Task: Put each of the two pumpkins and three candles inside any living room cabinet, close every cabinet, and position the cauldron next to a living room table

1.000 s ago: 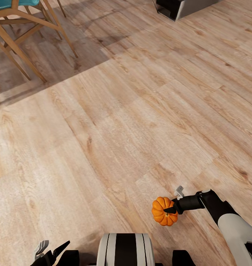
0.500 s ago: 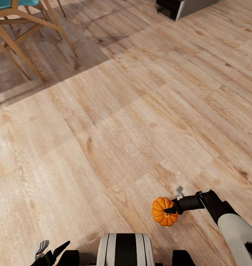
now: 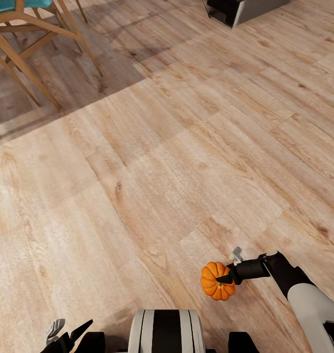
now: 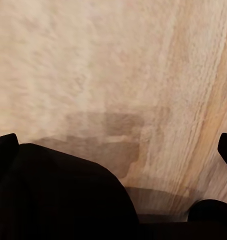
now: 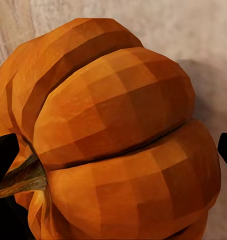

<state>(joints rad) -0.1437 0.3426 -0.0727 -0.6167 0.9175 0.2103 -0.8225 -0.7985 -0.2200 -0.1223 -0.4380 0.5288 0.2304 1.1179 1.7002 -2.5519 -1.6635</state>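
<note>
Right pincer [image 3: 224, 279] clamped on a pumpkin [image 3: 217, 280] above the wooden floor [image 3: 162, 162] at near right, left pincer [image 3: 68, 332] parted and empty; carrying it steadily to the cabinet seems wise.

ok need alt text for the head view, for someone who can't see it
The robot's right gripper holds a small orange pumpkin above a pale wood plank floor. Its left gripper hangs open at the lower left; wooden chair legs stand at the far left.
</note>
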